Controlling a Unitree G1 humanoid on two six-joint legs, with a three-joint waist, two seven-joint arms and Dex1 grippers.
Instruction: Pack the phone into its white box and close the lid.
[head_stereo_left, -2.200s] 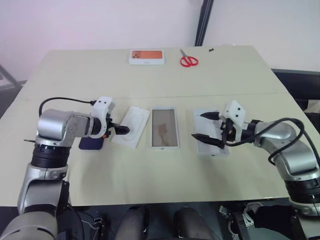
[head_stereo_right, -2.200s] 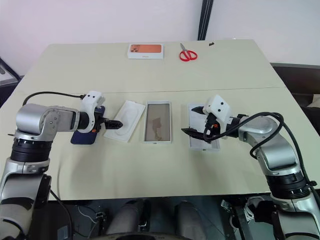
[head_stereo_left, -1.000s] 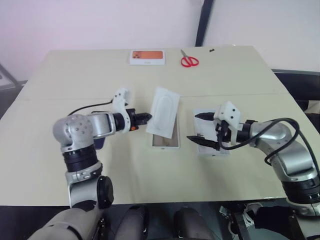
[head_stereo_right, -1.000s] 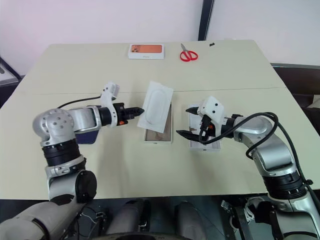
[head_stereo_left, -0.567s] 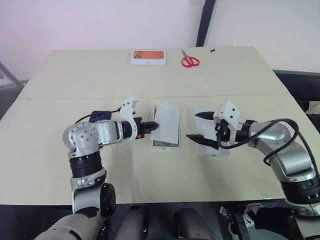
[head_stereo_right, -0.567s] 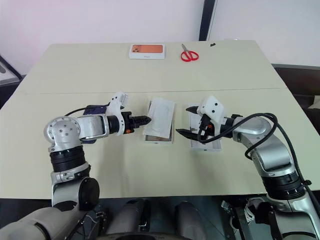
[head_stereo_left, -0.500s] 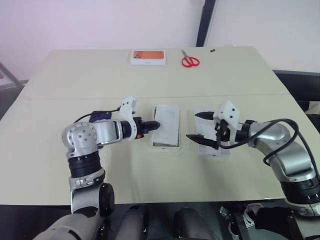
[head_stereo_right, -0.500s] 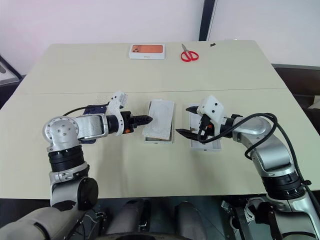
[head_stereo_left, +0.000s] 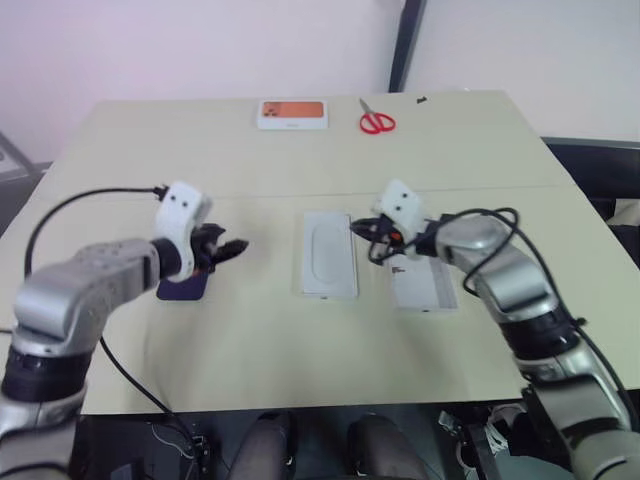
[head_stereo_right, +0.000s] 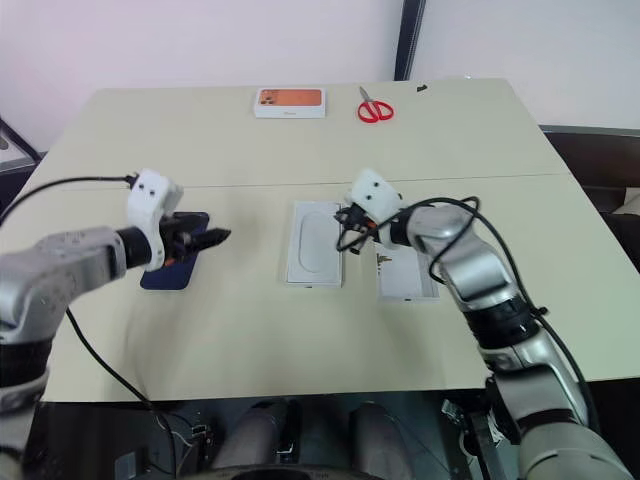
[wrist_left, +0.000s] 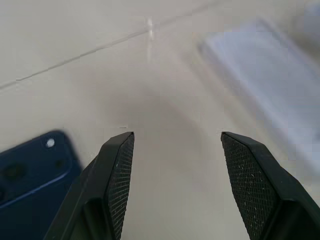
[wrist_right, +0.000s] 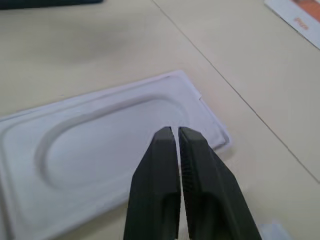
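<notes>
The left tool (wrist_left: 172, 187), fingers spread and empty, hovers beside the phone (head_stereo_left: 183, 287) at the worktop's (head_stereo_left: 150, 150) nine o'clock. The right tool (wrist_right: 172, 137), fingers pressed together, hangs over the white insert (head_stereo_left: 329, 252) at centre.

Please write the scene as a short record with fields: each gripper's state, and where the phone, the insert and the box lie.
left gripper: open, empty, above the beige table
right gripper: shut, empty, over the insert's edge
slim dark navy-blue phone: flat on the table, by the left gripper
thin white insert with oval recess: lying on the tan-inside box base, hiding it
shallow white box lid: right of the insert, no phone inside
</notes>
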